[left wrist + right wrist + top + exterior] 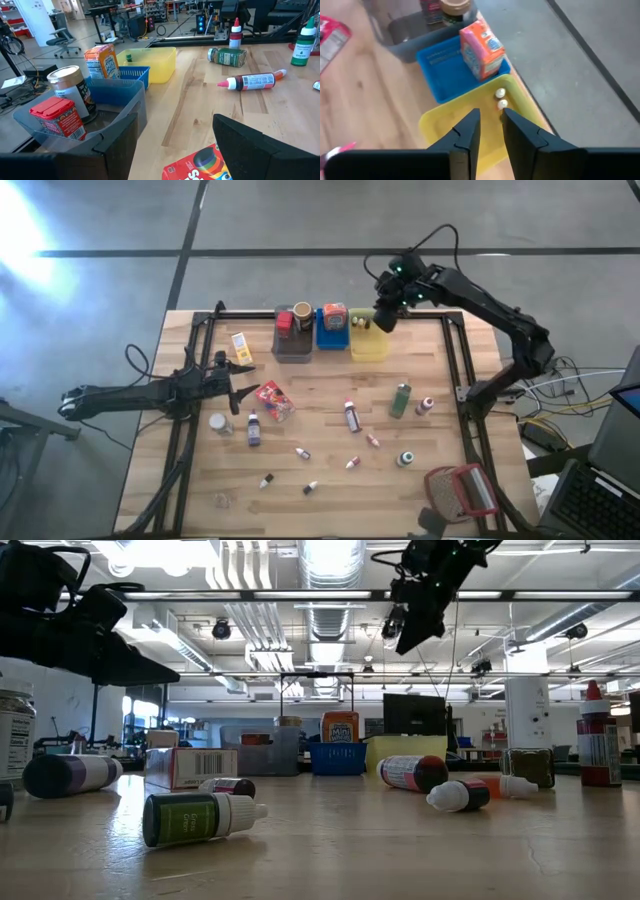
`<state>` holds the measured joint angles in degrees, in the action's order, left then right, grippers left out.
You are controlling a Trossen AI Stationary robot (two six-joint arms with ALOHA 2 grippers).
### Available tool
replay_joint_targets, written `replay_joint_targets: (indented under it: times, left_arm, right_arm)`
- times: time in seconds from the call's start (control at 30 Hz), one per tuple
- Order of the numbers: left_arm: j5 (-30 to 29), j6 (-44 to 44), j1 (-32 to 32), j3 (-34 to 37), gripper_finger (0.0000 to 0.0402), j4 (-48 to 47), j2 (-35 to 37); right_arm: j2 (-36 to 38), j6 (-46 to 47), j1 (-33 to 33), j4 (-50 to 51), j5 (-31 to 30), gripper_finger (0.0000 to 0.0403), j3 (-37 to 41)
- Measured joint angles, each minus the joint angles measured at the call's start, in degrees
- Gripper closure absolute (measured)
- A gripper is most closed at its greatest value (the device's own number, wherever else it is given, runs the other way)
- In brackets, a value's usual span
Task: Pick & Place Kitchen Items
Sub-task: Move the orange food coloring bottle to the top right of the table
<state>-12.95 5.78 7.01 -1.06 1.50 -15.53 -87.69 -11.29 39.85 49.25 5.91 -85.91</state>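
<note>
Several small bottles lie scattered on the wooden table, among them a dark one (253,428) and a red-labelled one (352,416) (252,81). A green bottle (401,399) (227,56) lies on its side. A red packet (273,401) (200,167) lies flat just ahead of my left gripper (243,387) (172,120), which is open and low over the table. My right gripper (384,320) (490,117) hangs nearly closed and empty above the yellow bin (369,345) (445,122), where two small white-capped items (501,98) lie.
Three bins stand in a row at the far edge: the grey bin (292,348) holds a red box (55,117) and a jar (70,85), and the blue bin (333,338) holds an orange box (480,45). A yellow box (241,346) lies left of them. A red-framed mesh object (462,490) sits at the near right corner.
</note>
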Motion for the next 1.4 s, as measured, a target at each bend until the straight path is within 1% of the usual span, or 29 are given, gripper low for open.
replay_joint_targets:
  times: [0.27, 0.4, 0.6, 0.83, 0.97, 1.17, 1.3, 1.4]
  left_arm:
    - [0.0, 0.0, 0.0, 0.0, 0.014, 0.0, 0.0]
    - [0.0, 0.0, 0.0, 0.0, 0.014, 0.0, 0.0]
    - [0.0, 0.0, 0.0, 0.0, 0.014, 0.0, 0.0]
    - [0.0, 0.0, 0.0, 0.0, 0.014, 0.0, 0.0]
    - [0.0, 0.0, 0.0, 0.0, 0.014, 0.0, 0.0]
    - [0.0, 0.0, 0.0, 0.0, 0.014, 0.0, 0.0]
    - [0.0, 0.0, 0.0, 0.0, 0.014, 0.0, 0.0]
    - [0.0, 0.0, 0.0, 0.0, 0.014, 0.0, 0.0]
  right_arm:
    - [2.5, 2.2, -4.4, 5.1, 0.0, 0.0341, 0.0]
    - [3.1, 3.3, -7.1, 9.3, 0.0, 0.0344, 0.0]
    - [3.2, 5.2, -10.6, 14.7, 0.0, 0.0329, 0.0]
    - [3.2, 8.2, -15.9, 17.7, -0.1, 0.0312, 0.1]
    - [3.2, 10.1, -19.5, 18.1, -2.9, 0.0314, 0.2]
    - [3.2, 13.8, -25.8, 17.9, -3.6, 0.0334, 2.6]
    - [3.2, 19.0, -31.4, 17.8, -8.7, 0.0343, 5.0]
    - [3.2, 24.1, -36.3, 17.7, -12.6, 0.0342, 7.1]
